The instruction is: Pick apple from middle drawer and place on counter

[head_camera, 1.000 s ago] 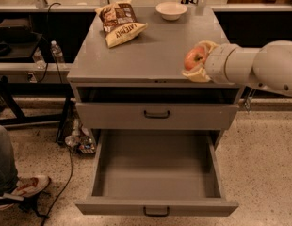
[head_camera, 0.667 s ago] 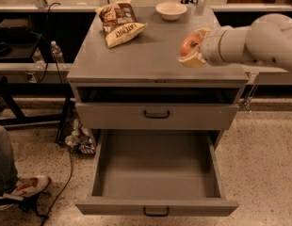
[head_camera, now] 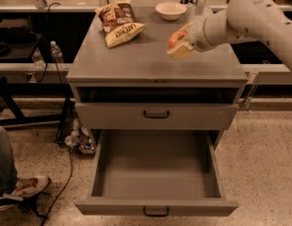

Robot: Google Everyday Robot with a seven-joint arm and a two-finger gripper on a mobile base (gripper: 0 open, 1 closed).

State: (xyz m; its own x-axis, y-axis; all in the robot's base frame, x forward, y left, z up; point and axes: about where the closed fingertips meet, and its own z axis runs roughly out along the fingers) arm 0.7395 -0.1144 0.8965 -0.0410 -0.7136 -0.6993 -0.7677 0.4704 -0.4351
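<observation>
Over the right-hand part of the bench (head_camera: 136, 62), the gripper (head_camera: 180, 45) is pinching the apple (head_camera: 175, 38), with one pale finger pad (head_camera: 180, 52) showing beneath the fruit and the red-pink skin bulging out above it. The white arm (head_camera: 249, 13) is reaching in from the right, so the apple is hanging low over the grey top; whether it is already touching the surface cannot be told. Well below the gripper and nearer the camera, the middle drawer (head_camera: 155, 171) is standing pulled fully out and showing a bare floor, which suggests the picking part is done and only the setting down is remaining. Directly under the gripper's patch of bench, the drawer front (head_camera: 156, 115) above it is sitting shut. Just beyond the gripper the white bowl (head_camera: 170, 10) is resting, and further off to the side the chip bag (head_camera: 118, 22) is lying flat. The gripper is probably holding the apple apart from both so that it is coming down on open surface, where a round fruit is less likely to roll against anything once let go.
</observation>
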